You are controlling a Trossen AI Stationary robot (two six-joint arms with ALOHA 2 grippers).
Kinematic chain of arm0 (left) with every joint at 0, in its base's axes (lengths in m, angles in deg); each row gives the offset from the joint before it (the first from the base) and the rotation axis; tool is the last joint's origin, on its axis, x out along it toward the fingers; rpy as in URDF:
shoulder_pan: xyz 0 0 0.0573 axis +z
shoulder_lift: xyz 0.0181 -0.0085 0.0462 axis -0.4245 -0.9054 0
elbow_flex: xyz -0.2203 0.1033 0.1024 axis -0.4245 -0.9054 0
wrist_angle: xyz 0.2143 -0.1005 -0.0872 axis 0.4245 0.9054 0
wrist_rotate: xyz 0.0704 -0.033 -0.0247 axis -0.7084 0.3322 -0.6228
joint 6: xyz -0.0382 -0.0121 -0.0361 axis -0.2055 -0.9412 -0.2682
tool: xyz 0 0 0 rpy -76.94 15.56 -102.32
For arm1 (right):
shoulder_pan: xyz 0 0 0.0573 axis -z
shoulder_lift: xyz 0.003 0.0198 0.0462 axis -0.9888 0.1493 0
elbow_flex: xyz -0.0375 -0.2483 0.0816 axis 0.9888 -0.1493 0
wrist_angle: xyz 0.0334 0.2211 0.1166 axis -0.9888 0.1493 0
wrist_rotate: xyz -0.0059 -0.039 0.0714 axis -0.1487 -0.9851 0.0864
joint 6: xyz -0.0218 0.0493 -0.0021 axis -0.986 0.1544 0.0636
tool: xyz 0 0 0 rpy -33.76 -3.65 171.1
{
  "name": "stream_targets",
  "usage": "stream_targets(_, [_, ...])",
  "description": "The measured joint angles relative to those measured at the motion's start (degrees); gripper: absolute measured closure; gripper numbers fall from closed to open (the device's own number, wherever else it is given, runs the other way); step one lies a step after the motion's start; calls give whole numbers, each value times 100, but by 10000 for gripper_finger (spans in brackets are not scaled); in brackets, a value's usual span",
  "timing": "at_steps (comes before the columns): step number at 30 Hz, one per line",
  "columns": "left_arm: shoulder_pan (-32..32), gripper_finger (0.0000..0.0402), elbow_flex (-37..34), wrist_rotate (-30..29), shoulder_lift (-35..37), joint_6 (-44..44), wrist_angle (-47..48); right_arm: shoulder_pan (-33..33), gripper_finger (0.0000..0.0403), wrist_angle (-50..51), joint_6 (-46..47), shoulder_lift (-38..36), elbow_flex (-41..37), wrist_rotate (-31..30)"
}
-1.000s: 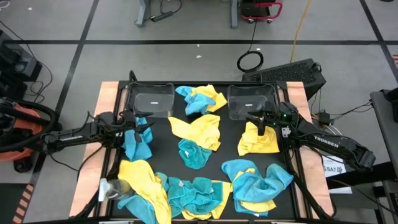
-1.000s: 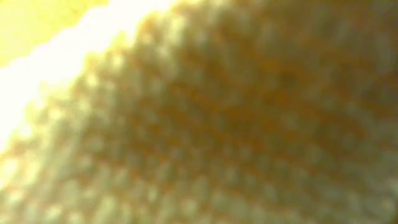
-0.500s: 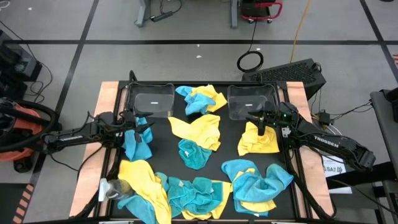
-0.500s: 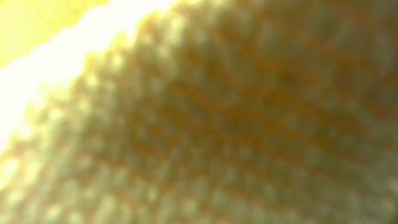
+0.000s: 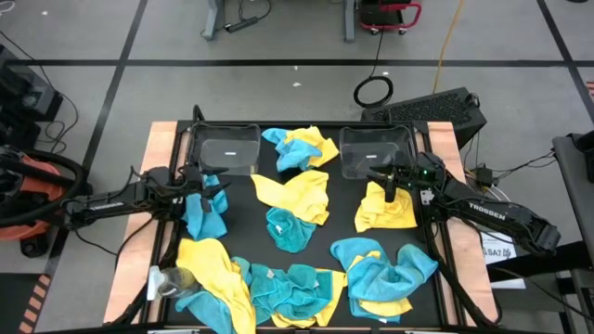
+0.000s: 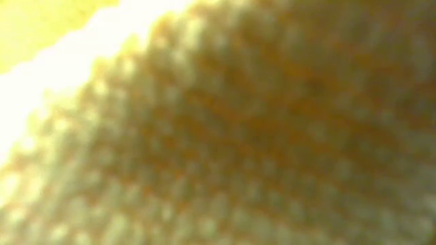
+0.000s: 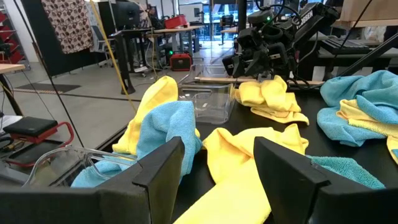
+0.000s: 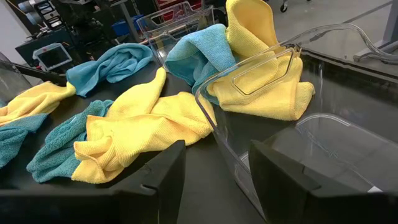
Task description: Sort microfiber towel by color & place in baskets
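Note:
Yellow and teal microfiber towels lie scattered over the black table. My left gripper [image 5: 213, 188] [image 7: 214, 180] is open above a teal towel [image 5: 204, 213] near the left basket [image 5: 197, 148]. My right gripper [image 5: 383, 182] [image 8: 214, 177] is open over a crumpled yellow towel [image 5: 388, 208], just in front of the right basket [image 5: 374, 134] [image 8: 249, 78]. Both clear baskets stand at the far edge, and no towel shows inside either. Nothing lies between either pair of fingers in the wrist views. A yellow towel [image 6: 218, 136] fills the low view.
A teal-and-yellow heap [image 5: 299, 148] lies between the baskets. A yellow towel [image 5: 295, 195] and a teal one [image 5: 290, 230] sit mid-table. More towels crowd the near edge [image 5: 297, 288] and the near right [image 5: 382, 274]. A clear cup [image 5: 165, 282] lies at the near left.

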Motion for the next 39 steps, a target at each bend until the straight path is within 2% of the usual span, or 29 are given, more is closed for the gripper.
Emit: stream_targets(39, [1, 194, 0, 0, 0, -1, 0, 1, 234, -1, 1, 2, 0, -1])
